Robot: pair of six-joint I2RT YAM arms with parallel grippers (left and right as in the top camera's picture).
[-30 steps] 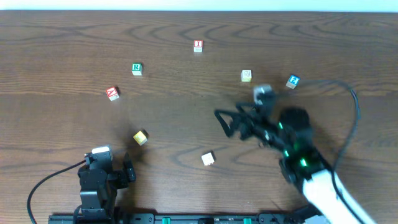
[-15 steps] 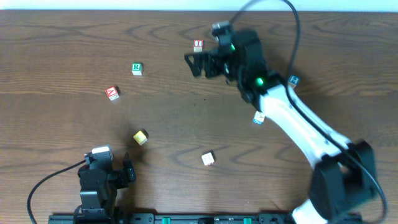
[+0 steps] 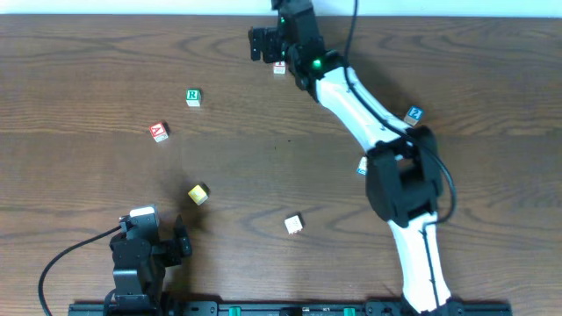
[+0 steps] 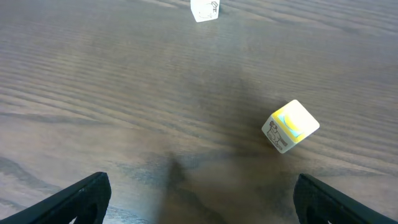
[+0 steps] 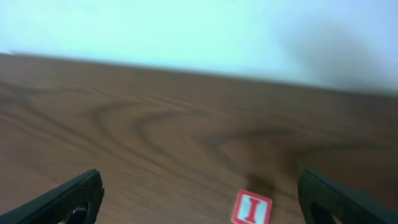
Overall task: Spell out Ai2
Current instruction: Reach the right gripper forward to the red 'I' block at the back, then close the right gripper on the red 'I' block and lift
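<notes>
my right claw (image 5: pixel 200 202): spread wide, I block (image 5: pixel 252 208) at the bottom edge right of centre, bare wood beyond
my left claw (image 4: pixel 202 199): spread too, open lane up the middle; yellow block (image 4: pixel 290 126) right of centre, white block (image 4: pixel 204 9) at the top edge
overhead: my right arm (image 3: pixel 351 88) slants across the upper right; left half's roomy, R block (image 3: pixel 193 97) and A block (image 3: pixel 158 132) well apart

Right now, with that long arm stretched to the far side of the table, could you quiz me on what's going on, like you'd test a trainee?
1. True or false: the right gripper is shut on the red I block.
2. Which block lies nearest the left gripper? A) red A block B) yellow block C) blue block
3. What letter shows on the green block?

Key: 1 false, its jaws stand open and the block lies on the table; 2 B; 3 R.
</notes>
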